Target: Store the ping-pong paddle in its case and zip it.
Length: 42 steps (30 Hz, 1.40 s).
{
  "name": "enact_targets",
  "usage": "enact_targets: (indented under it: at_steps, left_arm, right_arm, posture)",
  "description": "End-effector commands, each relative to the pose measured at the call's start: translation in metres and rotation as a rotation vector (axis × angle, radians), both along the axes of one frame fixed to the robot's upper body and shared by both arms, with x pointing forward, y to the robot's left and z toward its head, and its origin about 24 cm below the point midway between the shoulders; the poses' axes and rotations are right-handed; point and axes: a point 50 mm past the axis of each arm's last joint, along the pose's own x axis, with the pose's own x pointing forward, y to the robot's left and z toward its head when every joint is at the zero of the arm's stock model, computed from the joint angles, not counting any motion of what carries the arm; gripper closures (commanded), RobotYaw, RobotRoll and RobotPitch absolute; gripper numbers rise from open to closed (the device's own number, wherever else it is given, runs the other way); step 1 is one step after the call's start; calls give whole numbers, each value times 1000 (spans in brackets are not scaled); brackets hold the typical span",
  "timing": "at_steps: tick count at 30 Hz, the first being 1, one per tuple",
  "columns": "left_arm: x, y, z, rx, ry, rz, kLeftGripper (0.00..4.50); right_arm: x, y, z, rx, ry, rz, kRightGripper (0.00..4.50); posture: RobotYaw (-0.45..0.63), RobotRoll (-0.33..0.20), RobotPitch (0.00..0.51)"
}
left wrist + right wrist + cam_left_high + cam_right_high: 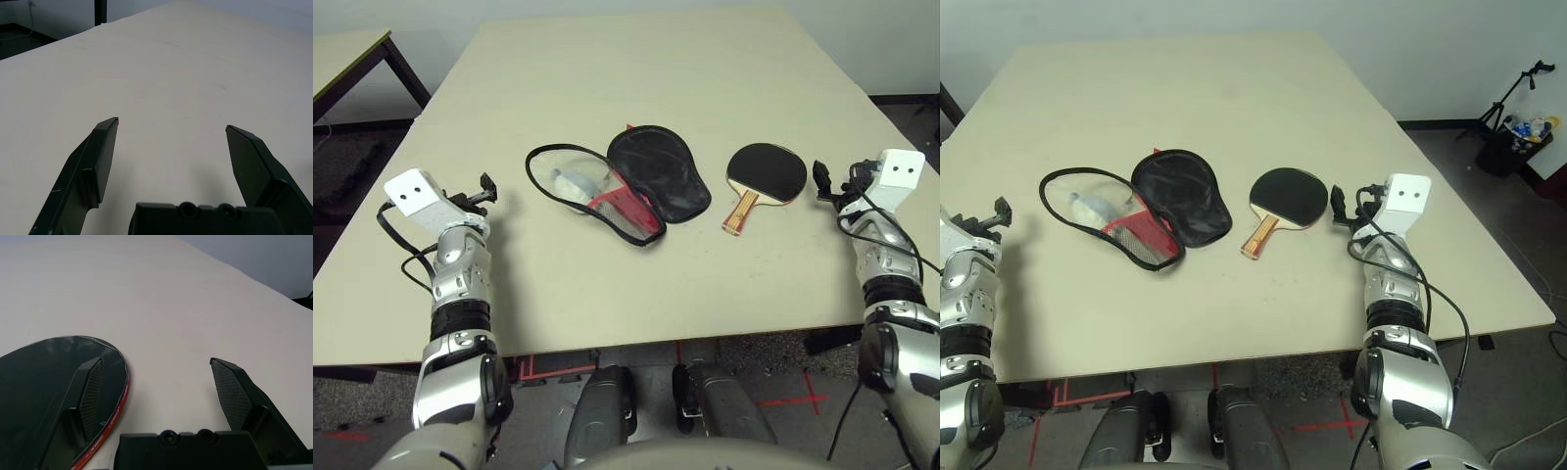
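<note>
Black-rubbered, the ping-pong paddle point(766, 173) lay just right of the unzipped case point(619, 184), both grippers point(488, 188) point(822, 180) gaping empty, so a flat-lying blade could skid away from those fingers.

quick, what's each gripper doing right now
left gripper: open, holding nothing, over bare table.
right gripper: open, holding nothing, beside the round black rubber-faced ping-pong paddle.

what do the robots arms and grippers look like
Both forearms are jointed silver metal with black bands. Each wrist carries a white boxy camera housing with two small dark dots, and loose black cables loop from it down the arm. The left gripper and right gripper each have two flat black tapered fingers; the right's inner pads are finely cross-hatched.
</note>
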Motion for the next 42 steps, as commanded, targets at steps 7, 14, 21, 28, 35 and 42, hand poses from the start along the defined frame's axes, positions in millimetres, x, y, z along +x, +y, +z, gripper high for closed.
enact_targets:
  at_steps: [7,14,21,28,35,42]
  left_arm:
    - [11,-8,9,7,-6,-68,30]
    - [22,5,54,63,-39,-220,30]
    - [43,-11,102,140,-43,-517,30]
    - [67,-55,125,189,12,-824,30]
    - [77,-104,122,241,77,-1112,30]
    - [72,-147,113,303,110,-1375,30]
  right_arm:
    - [-12,-27,9,-24,56,-102,0]
    - [-11,-31,41,43,230,-142,0]
    - [-8,13,68,213,451,-14,0]
    - [-8,65,90,212,648,82,0]
    - [-7,97,93,193,796,60,0]
    - [-1,124,95,236,817,36,0]
  posture:
    - [-81,0,158]
    - [-89,0,162]
    - [-124,0,154]
    - [-135,0,143]
    - [-168,0,139]
    - [-197,0,127]
